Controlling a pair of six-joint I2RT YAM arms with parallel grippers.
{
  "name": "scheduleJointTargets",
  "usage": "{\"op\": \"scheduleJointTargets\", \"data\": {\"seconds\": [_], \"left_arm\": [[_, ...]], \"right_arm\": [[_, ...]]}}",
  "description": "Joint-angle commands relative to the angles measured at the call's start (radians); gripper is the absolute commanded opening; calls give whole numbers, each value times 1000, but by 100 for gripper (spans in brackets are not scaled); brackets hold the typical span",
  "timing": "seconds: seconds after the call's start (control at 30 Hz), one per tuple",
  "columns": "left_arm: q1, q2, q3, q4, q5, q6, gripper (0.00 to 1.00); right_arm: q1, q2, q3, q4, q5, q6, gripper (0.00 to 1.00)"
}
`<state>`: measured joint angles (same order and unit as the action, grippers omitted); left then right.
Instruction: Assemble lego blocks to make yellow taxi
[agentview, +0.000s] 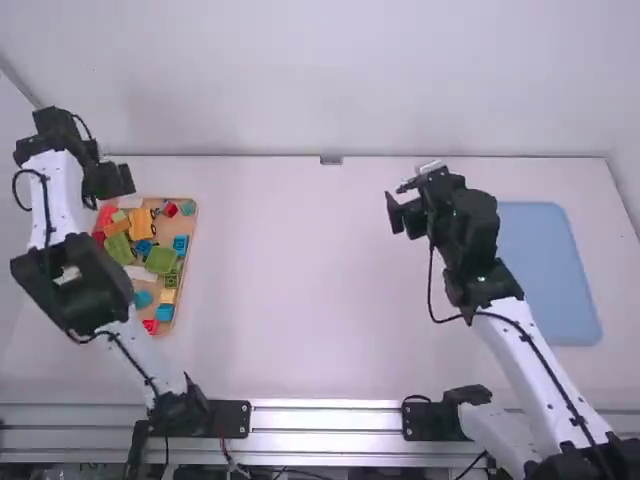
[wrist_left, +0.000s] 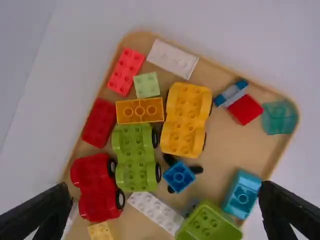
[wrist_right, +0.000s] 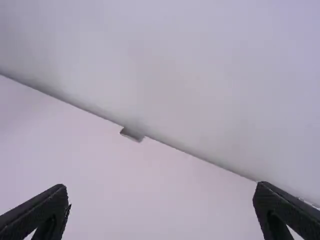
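Well, my left jaws and right jaws stand open, empty. At the table's (agentview: 300, 320) nine o'clock, the shallow tan tray (wrist_left: 239, 146) holds the yellow plastic wheeled base (wrist_left: 186, 120) near its twelve; I'd best descend level, clearing the rectangular orange plastic brick (wrist_left: 140, 110) alongside.

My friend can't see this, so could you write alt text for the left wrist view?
Open left gripper above a tan tray holding a yellow wheeled block, a green wheeled block and a red wheeled block, with assorted bricks around them.
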<state>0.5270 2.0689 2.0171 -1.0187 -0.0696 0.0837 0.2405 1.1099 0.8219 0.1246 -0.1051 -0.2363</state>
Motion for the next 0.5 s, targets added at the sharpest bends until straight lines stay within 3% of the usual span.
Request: {"op": "scheduleJointTargets", "data": {"seconds": [0.0, 0.1, 0.4, 0.47], "left_arm": [[18, 53, 21, -14, 69, 73, 97], [37, 119, 20, -4, 134, 100, 94], [40, 226, 20, 20, 105, 100, 97], [37, 239, 19, 32, 115, 87, 93]], "right_arm": [[12, 3, 42, 7, -3, 0, 99], [22, 3, 42, 11, -2, 0, 98], [31, 3, 42, 7, 0, 0, 98], [28, 3, 42, 7, 0, 0, 99]]}}
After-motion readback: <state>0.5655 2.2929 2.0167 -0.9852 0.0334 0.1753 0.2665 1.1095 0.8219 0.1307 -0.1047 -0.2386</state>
